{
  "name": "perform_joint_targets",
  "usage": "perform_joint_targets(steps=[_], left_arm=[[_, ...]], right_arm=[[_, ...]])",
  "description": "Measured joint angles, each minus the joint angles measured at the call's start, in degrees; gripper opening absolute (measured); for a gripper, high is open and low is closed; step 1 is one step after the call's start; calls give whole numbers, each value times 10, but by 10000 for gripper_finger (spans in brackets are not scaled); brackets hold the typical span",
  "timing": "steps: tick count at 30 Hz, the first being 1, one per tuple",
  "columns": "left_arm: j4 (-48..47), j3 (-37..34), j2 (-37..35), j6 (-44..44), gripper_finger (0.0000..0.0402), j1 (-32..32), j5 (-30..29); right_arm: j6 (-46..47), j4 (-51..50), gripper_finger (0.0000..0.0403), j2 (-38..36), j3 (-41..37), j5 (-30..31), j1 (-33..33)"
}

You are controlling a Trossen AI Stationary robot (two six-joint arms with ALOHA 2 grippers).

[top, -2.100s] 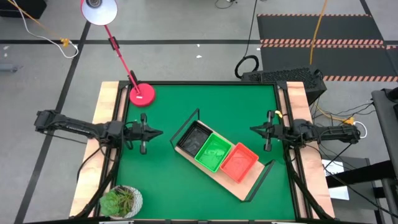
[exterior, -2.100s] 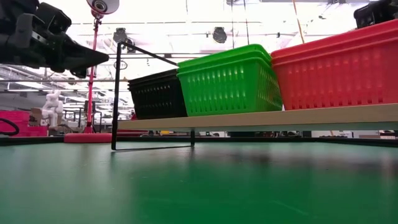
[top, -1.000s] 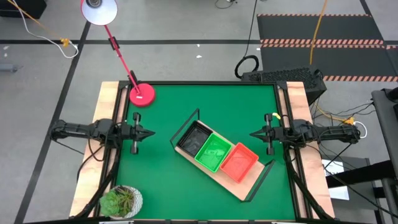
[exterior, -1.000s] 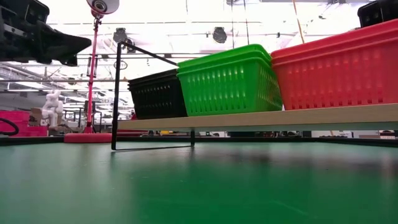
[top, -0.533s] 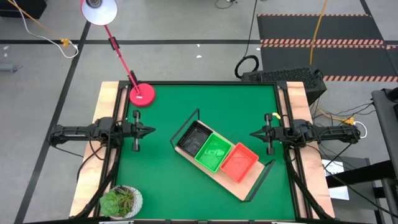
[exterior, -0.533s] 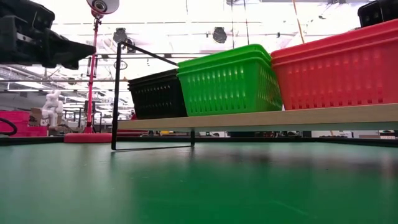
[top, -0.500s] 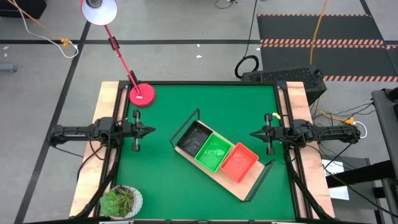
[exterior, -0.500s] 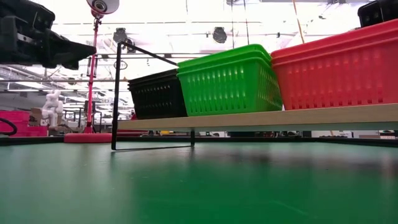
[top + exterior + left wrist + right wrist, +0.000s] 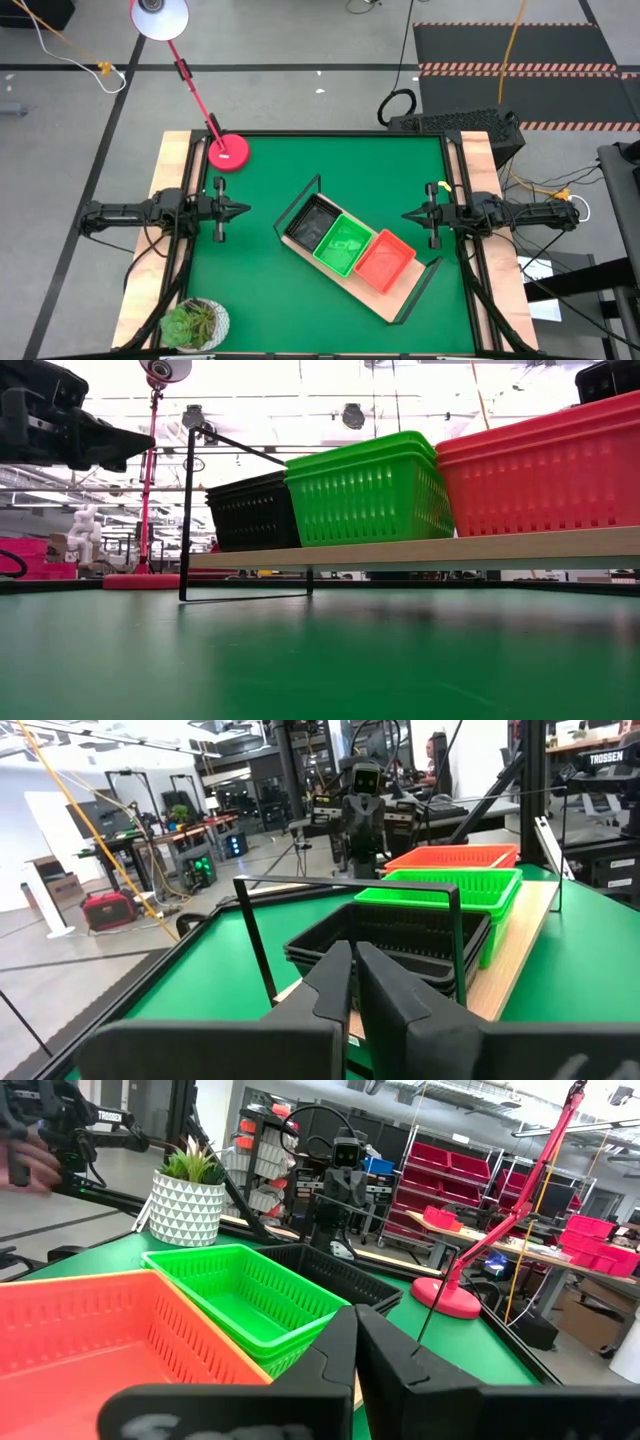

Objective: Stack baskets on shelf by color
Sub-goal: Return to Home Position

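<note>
Left hand hovers at the bench's left edge, right hand at its right edge, each with fingers together and empty. Between them, apart from both, the shelf lies diagonally, carrying baskets side by side: black stack, green stack, red stack.

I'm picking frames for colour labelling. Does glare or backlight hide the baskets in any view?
Low view: the bright ceiling backlights the left gripper into a silhouette, but the baskets on the shelf read clearly. High view and both wrist views: even light, no glare on them.
</note>
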Motion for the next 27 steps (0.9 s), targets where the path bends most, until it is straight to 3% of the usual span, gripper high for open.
perform_joint_targets(steps=[27], left_arm=[[1, 0, 0, 0, 35, 0, 0]], right_arm=[[0, 0, 0, 0, 0, 0, 0]])
